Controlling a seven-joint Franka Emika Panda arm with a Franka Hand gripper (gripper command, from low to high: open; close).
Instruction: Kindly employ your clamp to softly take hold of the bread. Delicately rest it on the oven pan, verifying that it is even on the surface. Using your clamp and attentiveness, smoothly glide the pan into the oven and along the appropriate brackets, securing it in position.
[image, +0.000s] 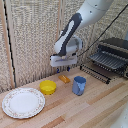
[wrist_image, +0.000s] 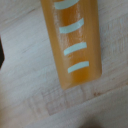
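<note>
1. The bread (image: 64, 78) is seen near the middle of the exterior view, lying flat on the wooden table (image: 100, 107), between the yellow bowl (image: 48, 87) and the blue mug (image: 79, 85), a little behind both.
2. The clamp (image: 65, 66) is held just above the bread, and its short fingers are pointed down at it. No contact can be confirmed.
3. The fingers are open, though they are small and blurred in the exterior view and are not shown in the wrist view.
4. In the wrist view the bread (wrist_image: 74, 42) is shown close, as a long orange piece with pale stripes across it, resting on the light wood.
5. The oven pan (image: 106, 61) is seen at the right of the exterior view, pulled out in front of the oven (image: 116, 52), well apart from the bread.
6. The blue mug stands between the bread and the oven pan, near the bread.
7. A white plate with a patterned rim (image: 23, 102) lies at the lower left of the exterior view, apart from the bread.
8. A woven screen (image: 30, 35) fills the background behind the arm.
</note>
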